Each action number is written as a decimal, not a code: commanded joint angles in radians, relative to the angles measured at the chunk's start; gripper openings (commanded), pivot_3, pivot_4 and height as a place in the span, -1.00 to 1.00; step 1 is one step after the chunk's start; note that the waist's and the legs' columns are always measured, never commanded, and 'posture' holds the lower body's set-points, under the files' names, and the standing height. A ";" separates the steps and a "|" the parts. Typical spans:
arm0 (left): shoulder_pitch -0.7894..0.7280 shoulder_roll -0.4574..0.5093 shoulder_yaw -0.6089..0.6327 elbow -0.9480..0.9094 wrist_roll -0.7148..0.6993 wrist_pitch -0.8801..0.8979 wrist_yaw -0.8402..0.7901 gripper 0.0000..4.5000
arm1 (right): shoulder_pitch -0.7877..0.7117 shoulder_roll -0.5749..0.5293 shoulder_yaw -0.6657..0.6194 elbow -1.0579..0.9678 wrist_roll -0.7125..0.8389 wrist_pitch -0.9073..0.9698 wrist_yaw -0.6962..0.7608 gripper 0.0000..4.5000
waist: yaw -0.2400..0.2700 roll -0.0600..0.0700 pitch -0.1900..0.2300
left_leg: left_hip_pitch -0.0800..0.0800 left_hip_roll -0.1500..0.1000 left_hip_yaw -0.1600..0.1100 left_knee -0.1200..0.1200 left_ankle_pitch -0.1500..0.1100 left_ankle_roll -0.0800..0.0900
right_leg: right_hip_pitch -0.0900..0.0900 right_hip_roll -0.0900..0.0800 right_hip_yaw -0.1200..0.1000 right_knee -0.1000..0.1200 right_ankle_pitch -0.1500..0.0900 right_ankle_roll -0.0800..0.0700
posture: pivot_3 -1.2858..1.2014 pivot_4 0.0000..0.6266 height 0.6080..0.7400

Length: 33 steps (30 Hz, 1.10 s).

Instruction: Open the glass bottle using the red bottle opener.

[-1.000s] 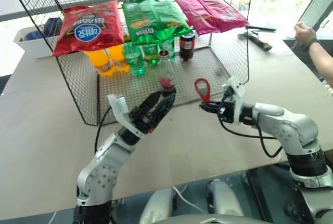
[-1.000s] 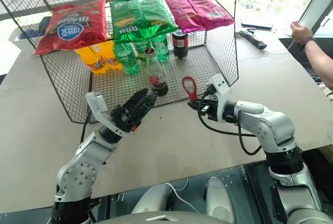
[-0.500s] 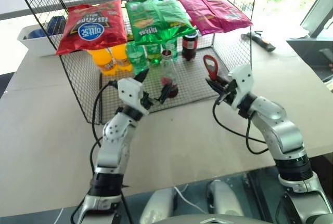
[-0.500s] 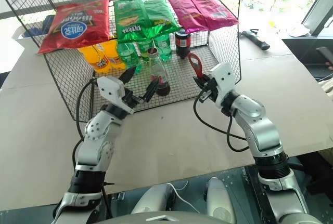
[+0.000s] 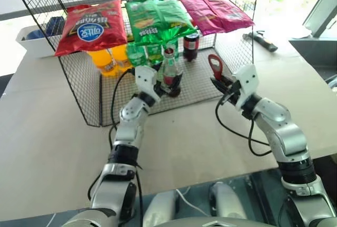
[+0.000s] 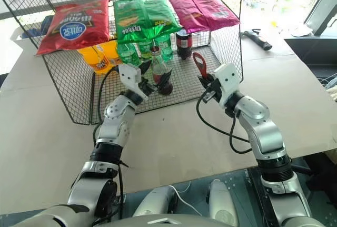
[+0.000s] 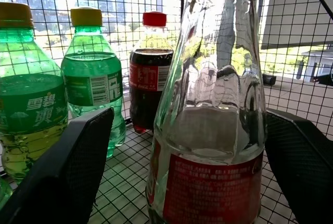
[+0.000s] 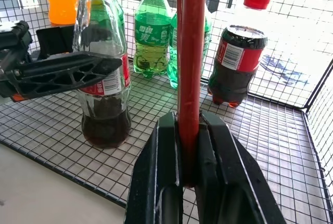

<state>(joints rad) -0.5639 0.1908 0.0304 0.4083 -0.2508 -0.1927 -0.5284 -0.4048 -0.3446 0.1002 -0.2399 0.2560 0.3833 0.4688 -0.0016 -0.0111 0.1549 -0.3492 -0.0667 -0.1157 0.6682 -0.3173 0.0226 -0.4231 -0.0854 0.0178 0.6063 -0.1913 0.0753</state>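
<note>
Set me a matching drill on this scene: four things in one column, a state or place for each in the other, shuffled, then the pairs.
Things:
1. glass bottle
2. opener
3. left gripper
4. cola bottle

States:
A. open, either side of the bottle
B. clamped upright in the right gripper
C. red cap, at the back of the cage
D. standing between two black fingers

Pairs: 1-D, 2-B, 3-A, 4-C

Glass bottle (image 7: 210,130): we see its cap and base cut off in the left wrist view. Red bottle opener (image 8: 190,52): looped head to the right of the bottle; handle end hidden between fingers (image 8: 169,182).
</note>
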 commanded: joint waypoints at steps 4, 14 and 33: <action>-0.056 -0.027 0.006 0.072 0.007 -0.062 -0.023 0.98 | 0.000 0.005 -0.029 -0.055 -0.005 -0.028 -0.012 -1.00 | -0.003 0.000 0.000 | 0.000 0.000 0.000 0.000 0.000 0.000 | 0.000 0.000 0.000 0.000 0.000 0.000 | 0.03 -0.52 0.98; -0.026 -0.025 0.009 0.029 0.005 -0.053 -0.038 0.17 | -0.004 0.007 -0.017 -0.049 -0.017 -0.040 -0.005 -1.00 | -0.009 0.000 0.000 | 0.000 0.000 0.000 0.000 0.000 0.000 | 0.000 0.000 0.000 0.000 0.000 0.000 | 0.03 -0.52 0.98; 0.330 0.127 -0.070 -0.727 -0.135 0.405 -0.103 0.17 | -0.029 0.042 -0.007 -0.019 -0.025 -0.052 0.000 -1.00 | -0.009 0.000 0.000 | -0.002 0.001 0.000 0.000 0.000 0.000 | -0.002 0.000 0.001 0.001 0.000 0.000 | 0.03 -0.52 0.98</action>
<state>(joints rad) -0.2389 0.3258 -0.0283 -0.2654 -0.3779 0.2364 -0.6282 -0.4103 -0.3066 0.1016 -0.2369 0.2320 0.3630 0.4673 -0.0111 -0.0110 0.1549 -0.3510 -0.0656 -0.1156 0.6685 -0.3173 0.0227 -0.4256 -0.0858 0.0189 0.6077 -0.1913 0.0753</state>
